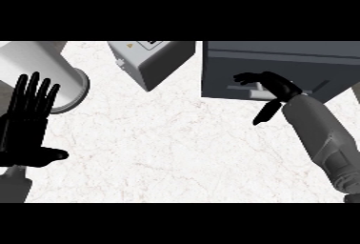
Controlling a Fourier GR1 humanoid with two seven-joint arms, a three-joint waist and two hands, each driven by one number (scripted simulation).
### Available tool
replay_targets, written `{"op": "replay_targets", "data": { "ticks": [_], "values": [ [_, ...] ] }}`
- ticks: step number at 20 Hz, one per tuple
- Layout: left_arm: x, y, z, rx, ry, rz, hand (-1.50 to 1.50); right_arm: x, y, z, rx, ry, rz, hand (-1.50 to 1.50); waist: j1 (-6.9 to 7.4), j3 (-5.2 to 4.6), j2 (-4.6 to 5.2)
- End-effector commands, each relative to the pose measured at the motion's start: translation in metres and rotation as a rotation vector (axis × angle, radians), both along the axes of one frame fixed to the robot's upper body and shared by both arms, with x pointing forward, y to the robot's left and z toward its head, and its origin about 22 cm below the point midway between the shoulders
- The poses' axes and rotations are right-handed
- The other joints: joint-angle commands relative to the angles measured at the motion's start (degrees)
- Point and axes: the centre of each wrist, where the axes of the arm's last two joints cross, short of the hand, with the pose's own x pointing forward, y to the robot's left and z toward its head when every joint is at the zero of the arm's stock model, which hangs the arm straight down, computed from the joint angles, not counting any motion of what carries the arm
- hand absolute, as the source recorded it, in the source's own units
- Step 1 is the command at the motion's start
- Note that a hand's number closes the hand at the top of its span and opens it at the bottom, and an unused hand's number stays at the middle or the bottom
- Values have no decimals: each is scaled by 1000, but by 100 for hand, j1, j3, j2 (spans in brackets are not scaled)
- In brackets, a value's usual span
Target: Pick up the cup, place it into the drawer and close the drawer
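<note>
— Hands first: left hand (25, 126) rests open at nine o'clock, holding nothing. The right hand (275, 86) is at two o'clock, on the drawer (232, 71).
— Open or shut?
— I cannot tell. If the cup sticks up, the drawer could bump it and stay open.
— Where is the cup?
— I cannot see it. Maybe that hand hides it.

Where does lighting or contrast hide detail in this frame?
Head view: flat light, no glare on the marble counter; the black right hand merges with the dark grey drawer unit behind it, its outline hard to read; the open left hand stands out at left.
</note>
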Motion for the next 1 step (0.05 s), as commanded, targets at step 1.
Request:
{"op": "replay_targets", "data": {
  "ticks": [1],
  "values": [
    [2,3,-6,19,1,21,-150,10,-28,32,-57,-42,-116,-150,49,46,159]
  ]
}}
